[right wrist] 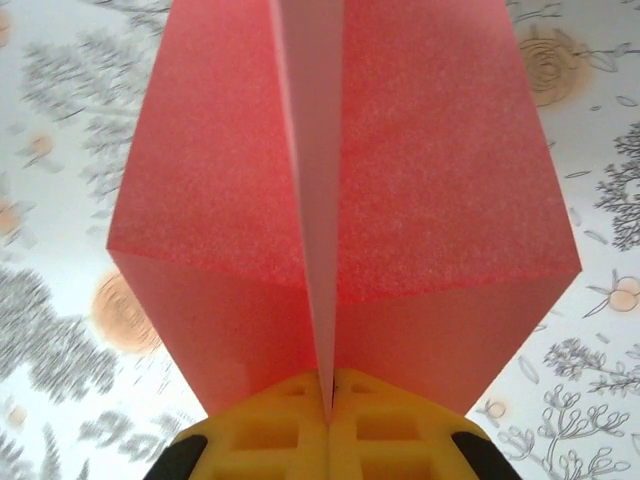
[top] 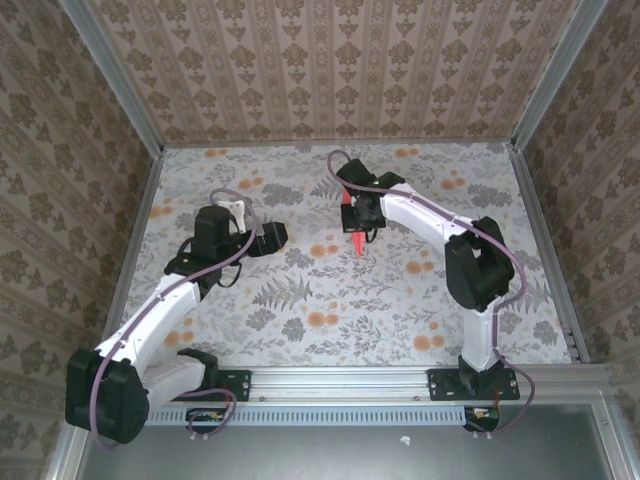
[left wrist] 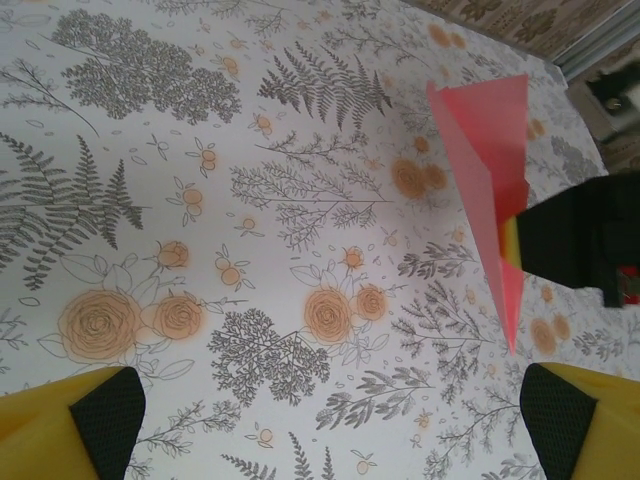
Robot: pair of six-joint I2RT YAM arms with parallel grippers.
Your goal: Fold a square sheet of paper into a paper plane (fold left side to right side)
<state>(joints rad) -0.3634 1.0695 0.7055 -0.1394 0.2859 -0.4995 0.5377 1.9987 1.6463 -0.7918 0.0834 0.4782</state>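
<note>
Plane (right wrist: 340,200): pink-red, folded, pinched on its centre crease by the right gripper (right wrist: 328,425). The yellow pads (right wrist: 270,435) are pressed together on the fold. It is held over the back half of the table, just right of centre.

Table (top: 300,300): flower-print top. Walls (top: 60,200) close the left, back and right sides, and a rail (top: 340,380) runs along the near edge. Printed top shows on every side of the plane.

Right arm (top: 470,270): reaches from the near-right base toward centre-back.

Left arm (top: 170,300): reaches in from the near left. The left gripper (top: 272,238) sits left of the plane, apart from it, with a strip of table between.

Left wrist view: jaws spread wide, released, with only tabletop between the fingers (left wrist: 100,415). The plane hangs at upper right, nose down, tip toward the tabletop. Cannot tell whether the tip touches.

Plane edges, right wrist view: two wings spread either side of the crease. The outer edges are straight, with one blunt corner per wing.
</note>
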